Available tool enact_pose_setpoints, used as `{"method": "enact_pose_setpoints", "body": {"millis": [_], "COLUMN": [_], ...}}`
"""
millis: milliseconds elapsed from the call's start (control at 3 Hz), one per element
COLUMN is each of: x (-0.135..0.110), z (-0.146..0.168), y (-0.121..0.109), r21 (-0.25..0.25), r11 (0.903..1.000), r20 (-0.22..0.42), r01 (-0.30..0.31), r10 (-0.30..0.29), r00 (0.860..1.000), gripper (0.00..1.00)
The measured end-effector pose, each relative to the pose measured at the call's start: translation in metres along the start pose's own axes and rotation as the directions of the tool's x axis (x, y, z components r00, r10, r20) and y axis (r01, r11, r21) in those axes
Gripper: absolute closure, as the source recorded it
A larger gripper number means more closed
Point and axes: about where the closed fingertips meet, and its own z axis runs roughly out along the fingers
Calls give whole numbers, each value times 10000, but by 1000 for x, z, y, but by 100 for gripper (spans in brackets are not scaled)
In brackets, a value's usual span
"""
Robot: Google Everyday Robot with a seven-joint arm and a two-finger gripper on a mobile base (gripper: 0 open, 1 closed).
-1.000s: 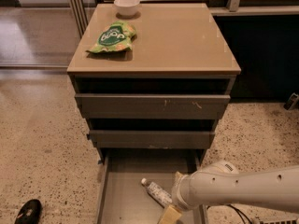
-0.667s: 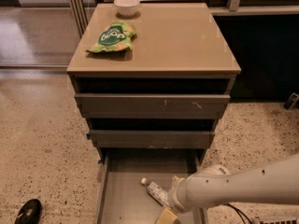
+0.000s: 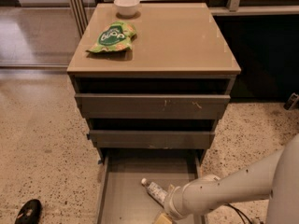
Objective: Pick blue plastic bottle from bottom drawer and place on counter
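Observation:
The blue plastic bottle [image 3: 155,190] lies on its side on the floor of the open bottom drawer [image 3: 122,195], white cap pointing up-left. My white arm reaches in from the lower right. My gripper [image 3: 163,217] sits at the bottom edge of the camera view, right at the bottle's lower end, mostly cut off. The tan counter [image 3: 177,38] tops the grey cabinet above.
A green snack bag [image 3: 113,36] and a white bowl [image 3: 126,5] sit on the counter's back left. The two upper drawers [image 3: 152,106] stick out slightly. A black shoe [image 3: 28,211] is on the speckled floor at lower left. A dark wall stands to the right.
My arm has shifted slightly, its far end rising toward the right; the gripper stays at the bottle's lower end. The bottle has not moved.

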Motion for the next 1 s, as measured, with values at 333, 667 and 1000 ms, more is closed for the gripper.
{"method": "enact_pose_setpoints", "body": {"millis": [333, 667, 1000], "x": [6, 21, 40], "z": [21, 51, 84], "y": [-12, -32, -42], "r21": [51, 82, -87], "r11": [9996, 9962, 9881], "r20": [172, 358, 583], "r01": [-260, -870, -1536], "r10": [259, 866, 1539], "r00": [9995, 9956, 9864], "gripper": [0, 0, 0]}}
